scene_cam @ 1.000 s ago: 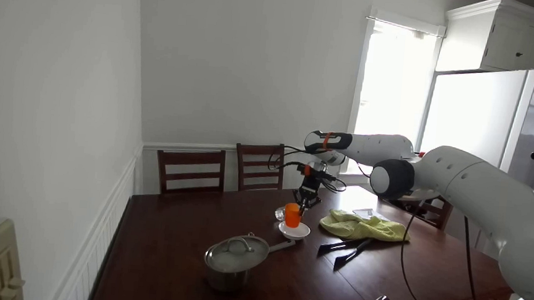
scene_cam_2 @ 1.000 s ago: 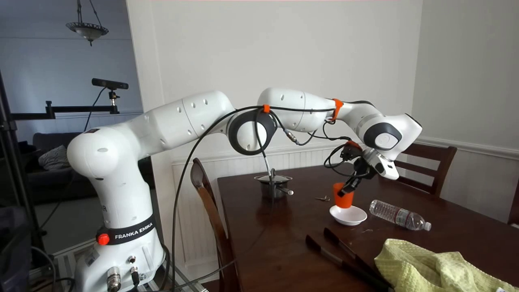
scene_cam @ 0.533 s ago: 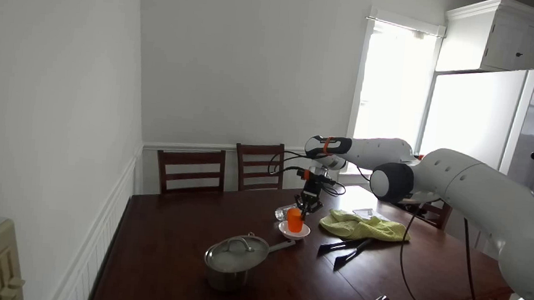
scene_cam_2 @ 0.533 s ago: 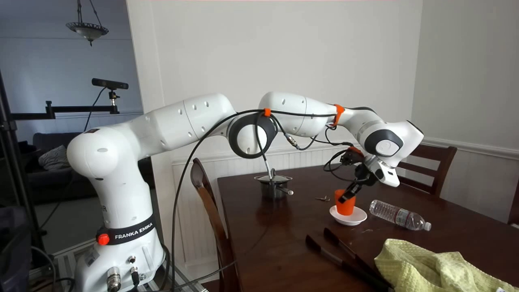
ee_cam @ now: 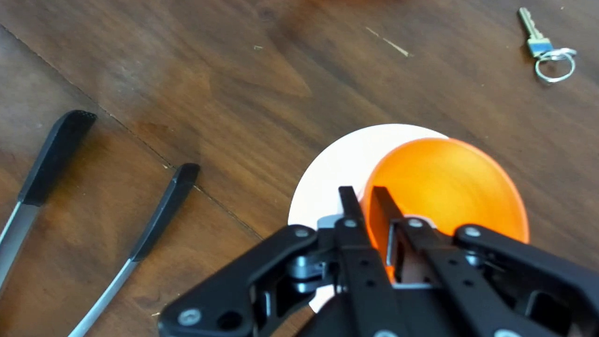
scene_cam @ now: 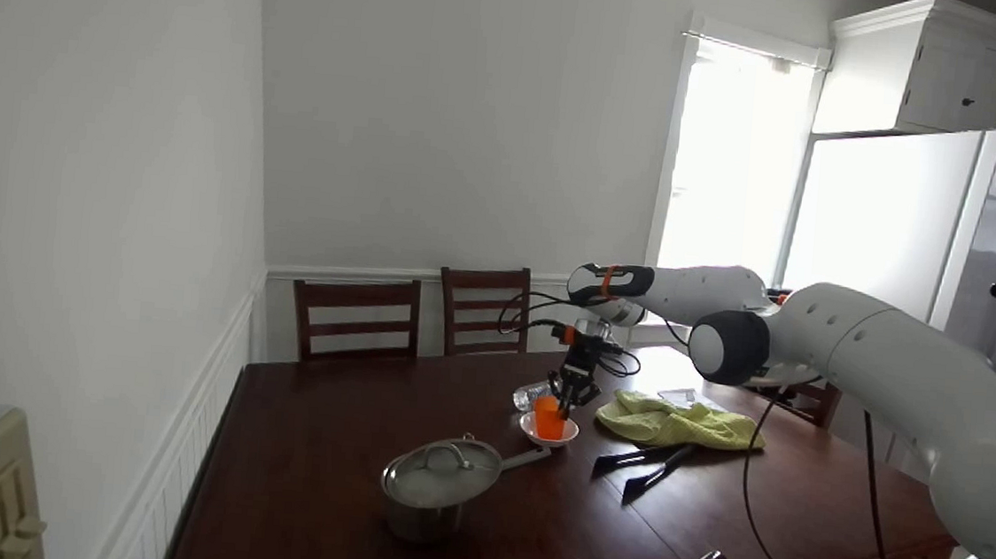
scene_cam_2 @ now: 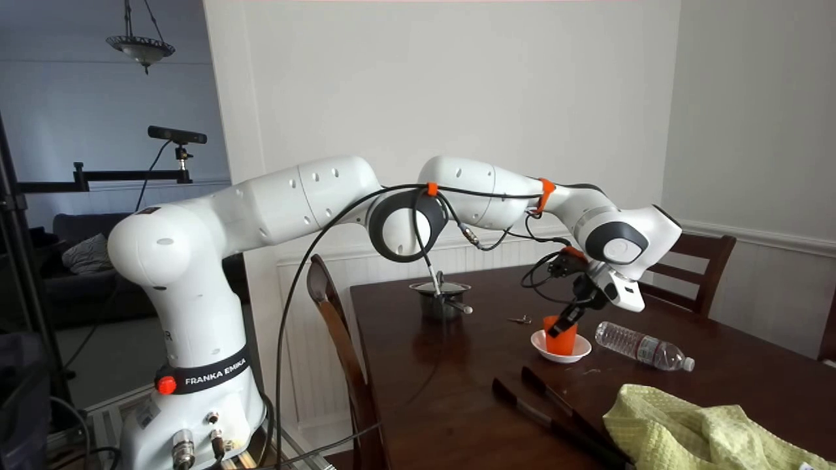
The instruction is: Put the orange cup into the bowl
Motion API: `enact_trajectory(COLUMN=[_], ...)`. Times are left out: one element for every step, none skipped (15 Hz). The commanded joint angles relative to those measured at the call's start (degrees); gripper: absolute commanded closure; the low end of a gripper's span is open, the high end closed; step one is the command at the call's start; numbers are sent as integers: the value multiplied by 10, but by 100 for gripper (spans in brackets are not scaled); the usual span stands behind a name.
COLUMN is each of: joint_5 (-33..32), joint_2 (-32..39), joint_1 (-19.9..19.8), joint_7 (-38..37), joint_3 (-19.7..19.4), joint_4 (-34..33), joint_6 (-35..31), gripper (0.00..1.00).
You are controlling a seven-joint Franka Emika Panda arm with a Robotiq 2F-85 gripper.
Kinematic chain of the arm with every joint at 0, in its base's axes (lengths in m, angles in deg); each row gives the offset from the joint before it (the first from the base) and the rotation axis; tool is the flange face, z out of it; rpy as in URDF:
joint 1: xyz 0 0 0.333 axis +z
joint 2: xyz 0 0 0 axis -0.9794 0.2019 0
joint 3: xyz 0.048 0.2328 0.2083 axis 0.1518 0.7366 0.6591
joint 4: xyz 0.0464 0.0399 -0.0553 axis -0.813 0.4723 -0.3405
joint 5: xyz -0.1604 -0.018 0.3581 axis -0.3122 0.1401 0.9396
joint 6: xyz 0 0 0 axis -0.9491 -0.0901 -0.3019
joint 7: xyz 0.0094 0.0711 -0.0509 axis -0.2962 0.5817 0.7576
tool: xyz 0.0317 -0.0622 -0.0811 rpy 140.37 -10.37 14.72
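Note:
The orange cup (scene_cam: 548, 427) stands in the small white bowl (scene_cam: 526, 424) in an exterior view, and also in an exterior view where the cup (scene_cam_2: 564, 346) hides part of the bowl (scene_cam_2: 583, 348). In the wrist view I look down into the cup (ee_cam: 463, 182), with the bowl (ee_cam: 323, 182) showing beside it. My gripper (ee_cam: 364, 188) is slightly open, with one finger inside the cup and one outside. Its fingers straddle the cup's wall, with a gap between them. The gripper also shows at the cup's rim in an exterior view (scene_cam_2: 555, 331).
A lidded silver pot (scene_cam: 437, 488) stands near the bowl, its handle pointing at it. A clear bottle (scene_cam_2: 643, 347) lies close beside the bowl. Black-tipped tongs (scene_cam_2: 555, 418) and a yellow-green cloth (scene_cam_2: 692, 424) lie nearby. A key (ee_cam: 540, 44) lies on the table.
The gripper and the orange cup have moved down, from above the bowl into it. The fingers now show a gap round the cup's wall. The bowl has not moved.

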Motion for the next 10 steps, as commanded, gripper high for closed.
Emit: enact_trajectory(joint_5=[11, 4, -3, -10, -14, -14, -16, -19, -6, -8], joint_2=[0, -16, -29, -49, -62, -77, -90, -105, -73, -88], joint_1=[-6, -1, 4, 5, 5, 3, 2, 2, 4, 3], joint_7=[1, 13, 21, 42, 66, 93, 118, 144, 99, 115], joint_3=[11, 8, 3, -3, -5, -5, -6, -8, -4, -6], joint_4=[-13, -8, -5, -1, -2, -1, -4, -4, -17, -17], joint_6=[9, 4, -5, -8, -16, -16, -10, -7, -11, -10], gripper=[55, 47, 41, 33, 27, 19, 12, 6, 23, 17])
